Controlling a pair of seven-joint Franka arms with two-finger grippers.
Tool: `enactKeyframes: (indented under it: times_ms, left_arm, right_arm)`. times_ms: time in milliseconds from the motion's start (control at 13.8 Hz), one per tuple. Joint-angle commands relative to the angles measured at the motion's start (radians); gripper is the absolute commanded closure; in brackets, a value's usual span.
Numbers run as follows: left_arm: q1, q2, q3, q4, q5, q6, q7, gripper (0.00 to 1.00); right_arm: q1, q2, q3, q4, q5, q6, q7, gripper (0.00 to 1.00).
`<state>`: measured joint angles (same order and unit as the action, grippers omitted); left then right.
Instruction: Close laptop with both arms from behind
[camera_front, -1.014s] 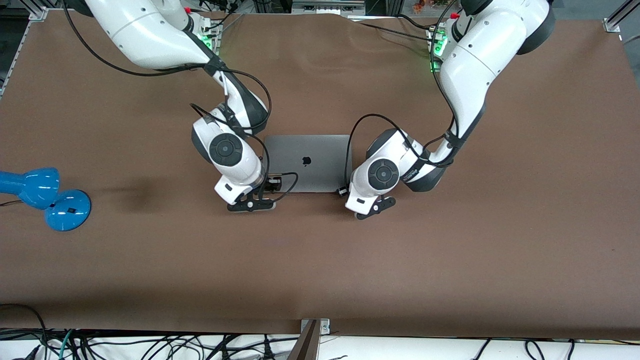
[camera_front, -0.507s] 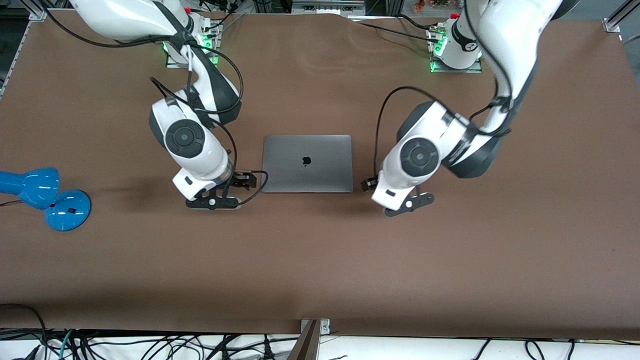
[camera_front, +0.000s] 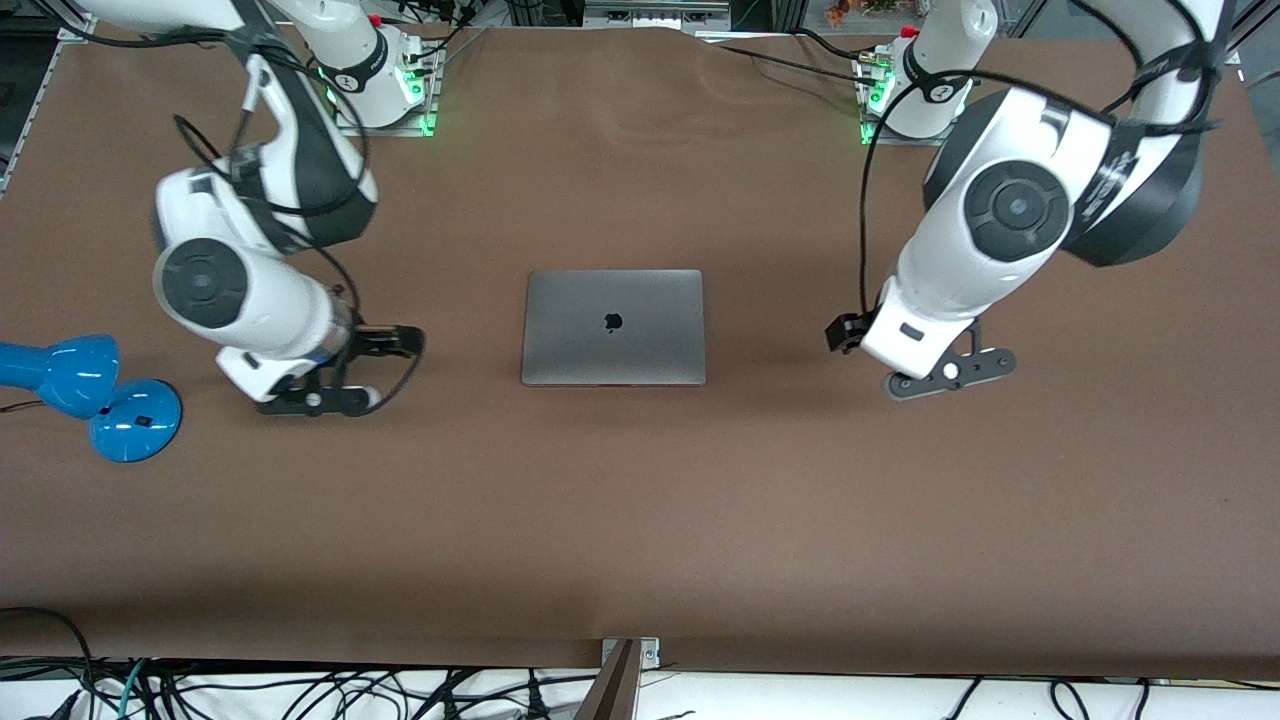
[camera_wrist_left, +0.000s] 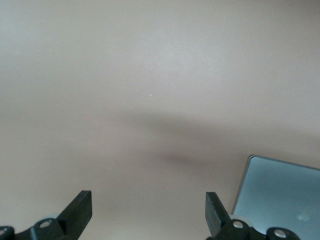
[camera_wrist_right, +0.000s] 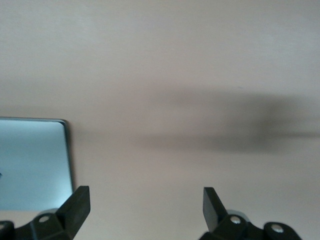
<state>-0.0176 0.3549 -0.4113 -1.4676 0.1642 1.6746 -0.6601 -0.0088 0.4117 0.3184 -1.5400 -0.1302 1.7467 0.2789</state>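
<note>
Laptop: the laptop (camera_front: 613, 327) lies shut and flat near the middle of the table (camera_front: 640, 520), grey lid up, black logo showing; a corner of the lid shows in each wrist view (camera_wrist_left: 280, 197) (camera_wrist_right: 32, 165).
Left pincer: the left pincer (camera_front: 948, 369) hangs over bare table toward the left arm's end, well apart from the laptop; its 2 fingers (camera_wrist_left: 80, 210) stand wide apart with nothing between them.
Right pincer: the right pincer (camera_front: 315, 398) hangs over bare table toward the right arm's end, also well apart from the laptop; its 2 fingers (camera_wrist_right: 77, 205) are spread wide and hold nothing.
Arms: both white arms rise from their bases along the table's edge farthest from the front camera, green lights lit at each base.
Lamp: a blue lamp (camera_front: 90, 393) sits on the table at the right arm's end, near the right pincer.
</note>
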Motion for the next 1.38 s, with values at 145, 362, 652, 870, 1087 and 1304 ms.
enactKeyframes:
  times_ms: [145, 362, 652, 870, 1087, 1304]
  left_arm:
    - [0.022, -0.221, 0.166, -0.187, -0.135, 0.010, 0.292, 0.00]
    - [0.060, -0.293, 0.209, -0.249, -0.152, 0.010, 0.419, 0.00]
    - [0.096, -0.379, 0.273, -0.316, -0.180, -0.021, 0.546, 0.00]
    - [0.162, -0.410, 0.275, -0.313, -0.166, -0.073, 0.678, 0.00]
    - [0.191, -0.430, 0.235, -0.286, -0.127, -0.150, 0.691, 0.00]
    - [0.159, -0.438, 0.223, -0.283, -0.127, -0.151, 0.657, 0.00]
  right_arm:
    - [0.000, -0.010, -0.074, 0.162, 0.020, -0.254, -0.093, 0.00]
    - [0.000, -0.014, -0.122, 0.239, 0.017, -0.395, -0.179, 0.00]
    - [-0.011, -0.040, -0.182, 0.302, 0.015, -0.418, -0.309, 0.00]
    - [-0.013, -0.155, -0.199, 0.200, 0.021, -0.255, -0.314, 0.00]
    - [-0.014, -0.310, -0.213, -0.004, 0.018, -0.138, -0.316, 0.00]
    - [-0.014, -0.437, -0.220, -0.107, 0.024, -0.139, -0.302, 0.00]
